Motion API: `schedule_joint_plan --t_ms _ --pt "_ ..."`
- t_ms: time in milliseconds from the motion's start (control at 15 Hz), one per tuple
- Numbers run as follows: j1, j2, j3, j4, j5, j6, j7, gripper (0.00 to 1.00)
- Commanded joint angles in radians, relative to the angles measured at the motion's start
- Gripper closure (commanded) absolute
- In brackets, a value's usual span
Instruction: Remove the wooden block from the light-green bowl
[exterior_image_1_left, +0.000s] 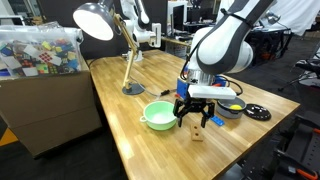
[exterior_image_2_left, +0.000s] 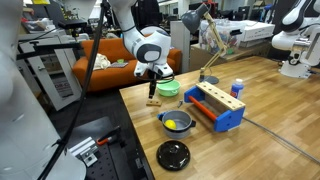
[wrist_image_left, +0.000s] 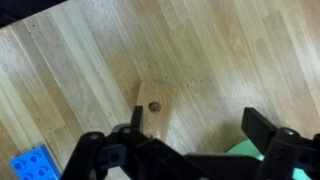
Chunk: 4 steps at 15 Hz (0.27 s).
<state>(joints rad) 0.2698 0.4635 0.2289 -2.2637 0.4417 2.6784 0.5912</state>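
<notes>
The wooden block (wrist_image_left: 153, 105) lies on the wooden table, outside the light-green bowl (exterior_image_1_left: 158, 115). It is tan with a small round hole and also shows in both exterior views (exterior_image_1_left: 199, 131) (exterior_image_2_left: 152, 102). My gripper (wrist_image_left: 195, 130) is open and empty, just above the block, with one finger at the block's edge. In both exterior views the gripper (exterior_image_1_left: 196, 117) (exterior_image_2_left: 153, 86) hangs right beside the bowl (exterior_image_2_left: 168, 88). A sliver of the bowl (wrist_image_left: 245, 150) shows between the fingers in the wrist view.
A desk lamp (exterior_image_1_left: 110, 25) stands behind the bowl. A grey bowl with yellow contents (exterior_image_2_left: 176, 123), a blue rack (exterior_image_2_left: 215, 105), a blue-and-white bottle (exterior_image_2_left: 237, 90) and a black lid (exterior_image_2_left: 173, 154) sit nearby. A flat blue piece (wrist_image_left: 30, 162) lies close by. The table edge is near.
</notes>
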Motion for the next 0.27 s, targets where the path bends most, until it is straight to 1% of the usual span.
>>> schedule_joint_plan --t_ms 0,200 --pt "0.003 -0.001 -0.007 0.001 0.005 -0.004 -0.008 0.0" --pt "0.001 -0.001 -0.007 0.001 0.006 -0.004 -0.012 0.0"
